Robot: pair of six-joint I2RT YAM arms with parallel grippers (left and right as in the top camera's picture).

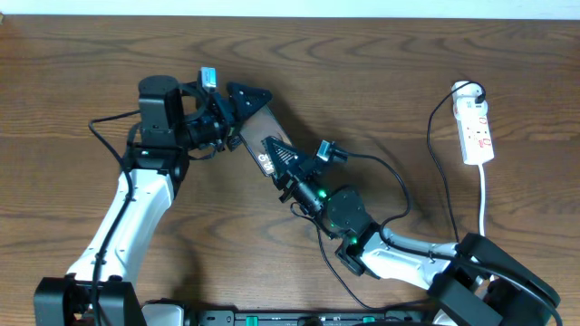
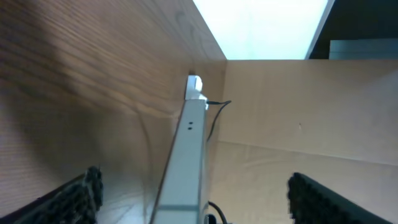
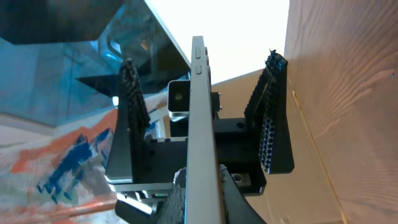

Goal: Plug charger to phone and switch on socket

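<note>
Closest in, the right claw is pinched narrow on the thin edge of the phone, holding it flat above the desk. At the phone's far end the left claw stands wide. One finger is to each side of the slab and neither touches it, so the phone sits between the jaws without being gripped by them.

As I judge it, the task is at an early stage. The phone is lifted and presented, but no plug shows in either of its ends in any view. The charger runs as a thin black line from the top of the socket down the right side of the desk. It then passes behind the right arm, so where its tip lies I cannot tell. The socket rests flat at the right edge, well apart from both claws, and nothing is near its switch. Whether that switch is on is too small to read. Plugging in and switching on both appear to remain.
</note>
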